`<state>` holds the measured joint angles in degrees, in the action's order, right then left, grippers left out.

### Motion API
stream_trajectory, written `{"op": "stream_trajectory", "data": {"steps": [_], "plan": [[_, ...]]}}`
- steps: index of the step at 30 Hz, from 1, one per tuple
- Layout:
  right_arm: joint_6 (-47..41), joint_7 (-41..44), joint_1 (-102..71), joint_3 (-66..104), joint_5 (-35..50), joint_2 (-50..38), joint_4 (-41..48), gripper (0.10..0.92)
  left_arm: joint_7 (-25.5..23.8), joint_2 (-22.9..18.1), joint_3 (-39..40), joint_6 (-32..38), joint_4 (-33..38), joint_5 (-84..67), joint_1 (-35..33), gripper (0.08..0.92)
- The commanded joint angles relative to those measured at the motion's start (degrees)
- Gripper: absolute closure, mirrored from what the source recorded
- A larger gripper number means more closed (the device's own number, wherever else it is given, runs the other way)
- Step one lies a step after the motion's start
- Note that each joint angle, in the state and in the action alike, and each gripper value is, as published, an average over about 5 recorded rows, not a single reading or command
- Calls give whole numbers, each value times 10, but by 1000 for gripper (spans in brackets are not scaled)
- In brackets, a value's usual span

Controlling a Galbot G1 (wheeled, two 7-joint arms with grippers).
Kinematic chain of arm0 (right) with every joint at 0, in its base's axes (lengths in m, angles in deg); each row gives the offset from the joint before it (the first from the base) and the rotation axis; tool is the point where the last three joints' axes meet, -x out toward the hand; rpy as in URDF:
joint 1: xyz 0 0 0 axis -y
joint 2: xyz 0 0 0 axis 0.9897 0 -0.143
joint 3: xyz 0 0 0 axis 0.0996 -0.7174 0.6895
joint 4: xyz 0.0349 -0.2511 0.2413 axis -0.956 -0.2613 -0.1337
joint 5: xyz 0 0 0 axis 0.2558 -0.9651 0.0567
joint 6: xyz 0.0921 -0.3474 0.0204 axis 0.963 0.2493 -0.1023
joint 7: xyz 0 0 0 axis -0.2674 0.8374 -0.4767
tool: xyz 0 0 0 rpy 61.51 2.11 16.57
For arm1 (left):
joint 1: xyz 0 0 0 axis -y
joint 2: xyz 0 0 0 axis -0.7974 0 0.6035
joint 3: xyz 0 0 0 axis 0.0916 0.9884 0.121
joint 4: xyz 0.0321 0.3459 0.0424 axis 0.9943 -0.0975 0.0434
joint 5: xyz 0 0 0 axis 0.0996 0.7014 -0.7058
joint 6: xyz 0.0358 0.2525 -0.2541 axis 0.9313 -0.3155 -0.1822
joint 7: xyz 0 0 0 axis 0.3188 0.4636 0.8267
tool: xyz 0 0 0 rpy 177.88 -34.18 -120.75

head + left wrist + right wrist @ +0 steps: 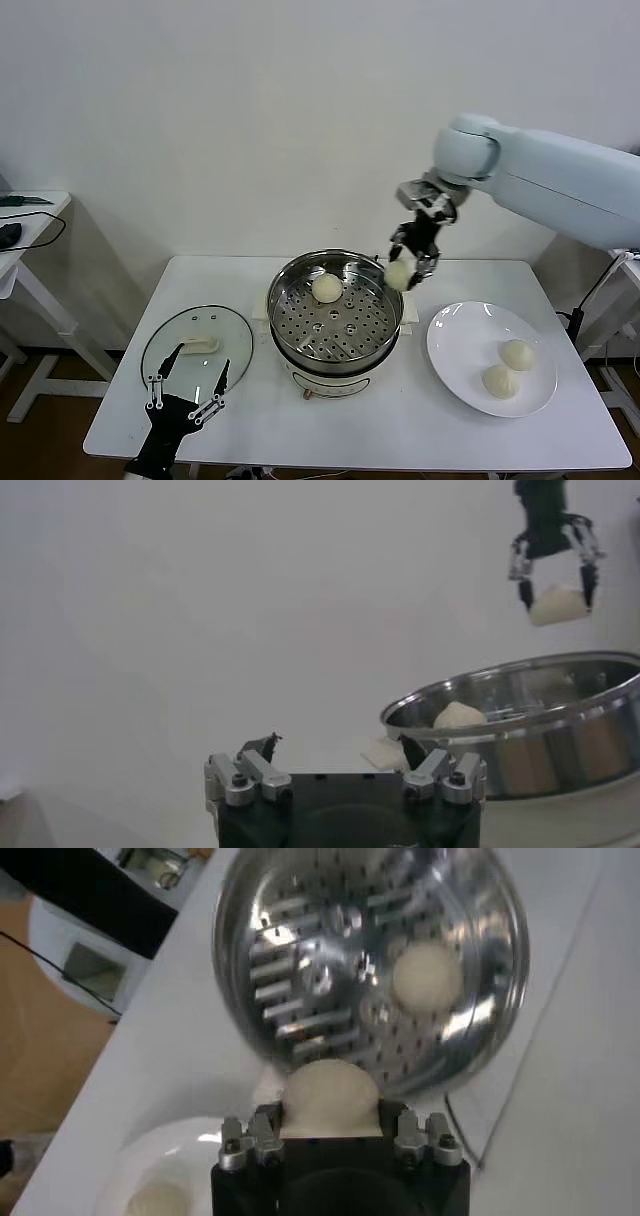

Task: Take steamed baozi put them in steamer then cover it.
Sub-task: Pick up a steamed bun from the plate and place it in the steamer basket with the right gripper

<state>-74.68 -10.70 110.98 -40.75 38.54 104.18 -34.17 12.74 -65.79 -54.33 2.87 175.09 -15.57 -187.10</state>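
- Left gripper point(187, 392) sits nearest the head camera, at the table's point(250, 430) front left edge, fingers spread wide and empty, held well above the height of the glass cover point(197, 347); idle.
- Right gripper point(412, 262) is raised above the right rim of the steamer point(333, 318), fingers clenched on one steamed baozi point(399, 274); the bun fills the gap between the fingers in the right wrist view point(331, 1100).
- Location of buns: one baozi in steamer point(327, 288), resting on the perforated floor toward the back; one in the grip; two baozi on plate point(509, 367) to the right of the steamer, near each other.
- Handling judgement: buns look soft, light, easily dented. Grip across the widest part of the dome with light squeeze; over-closing would likely crease the skin. Surface appears matte, so slipping seems a minor risk.
- Appearance: round, smooth, cream-white dough domes, no visible pleats from here.
- Steamer: shiny steel basket, slotted and holed bottom, on a cream-white pot base; stiff and stable, rim is the obstacle to clear.
- Cover: clear glass, metal rim, cream-white handle point(198, 345) at centre, lying flat on the table left of the steamer. Likely heavy, slippery and breakable; take it by the handle.
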Motion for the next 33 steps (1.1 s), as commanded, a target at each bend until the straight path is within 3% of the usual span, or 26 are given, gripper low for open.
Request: {"op": "stream_trajectory", "data": {"steps": [1,12,25,28,33], "plan": [[-33,-60,6,-37,57,129,13,394,0,-1,0,1,0,0,1,177],[-64,-119,-71,-57,66,216,88,395,1,-6,-5,3,0,0,2,177],[-75,-139,-101,-62,59,238,105,387,2,-8,-9,6,-1,0,-1,177],[-76,-140,-102,-62,57,239,105,367,2,-8,-9,7,0,0,-1,177],[-77,-146,-102,-59,53,228,94,252,2,-7,-9,7,-2,0,-1,177]]}}
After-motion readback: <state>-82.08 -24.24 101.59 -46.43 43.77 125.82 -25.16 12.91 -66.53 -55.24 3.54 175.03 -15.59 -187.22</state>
